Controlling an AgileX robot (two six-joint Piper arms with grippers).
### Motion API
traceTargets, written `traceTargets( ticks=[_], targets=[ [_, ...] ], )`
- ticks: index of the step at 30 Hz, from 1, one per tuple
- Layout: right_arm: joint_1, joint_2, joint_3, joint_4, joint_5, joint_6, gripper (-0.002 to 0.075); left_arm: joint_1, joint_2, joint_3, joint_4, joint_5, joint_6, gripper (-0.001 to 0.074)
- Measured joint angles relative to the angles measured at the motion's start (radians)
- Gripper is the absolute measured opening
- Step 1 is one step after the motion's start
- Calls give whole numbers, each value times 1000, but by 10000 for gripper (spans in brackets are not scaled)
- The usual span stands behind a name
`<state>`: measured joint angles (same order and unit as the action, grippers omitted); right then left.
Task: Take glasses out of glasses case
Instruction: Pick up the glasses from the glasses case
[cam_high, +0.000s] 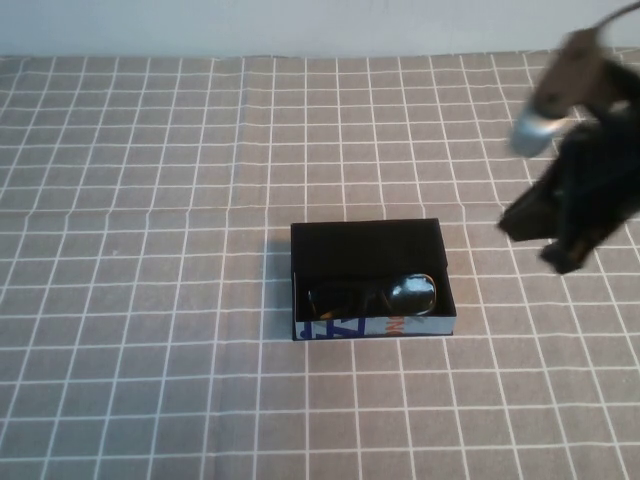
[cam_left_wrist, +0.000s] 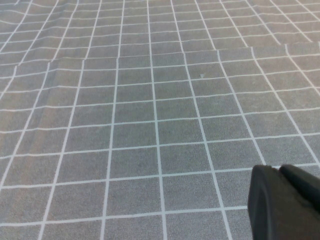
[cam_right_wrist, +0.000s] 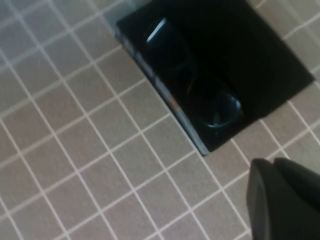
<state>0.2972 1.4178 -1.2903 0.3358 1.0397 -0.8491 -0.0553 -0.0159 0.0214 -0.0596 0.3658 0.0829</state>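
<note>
while the glasses case (cam_high: 372, 283) is sitting open near the middle of the checked tablecloth (cam_high: 140, 200), the glasses (cam_high: 375, 296) are lying folded inside it, along its white printed front wall. the right gripper (cam_high: 560, 245) is hanging above the cloth to the right of the case, apart from it; whether it is open cannot be told. the left gripper (cam_left_wrist: 285, 202) is showing only in its wrist view, over bare cloth, its opening also unclear.
</note>
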Motion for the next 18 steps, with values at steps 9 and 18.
traceTargets(
  ticks=[9, 18],
  targets=[
    [180, 384, -263, -153, 58, -122, 66, 0, 0, 0, 0, 0, 0, -4],
    [234, 581, -360, -172, 7, -222, 347, 0, 0, 0, 0, 0, 0, -5]
  ],
)
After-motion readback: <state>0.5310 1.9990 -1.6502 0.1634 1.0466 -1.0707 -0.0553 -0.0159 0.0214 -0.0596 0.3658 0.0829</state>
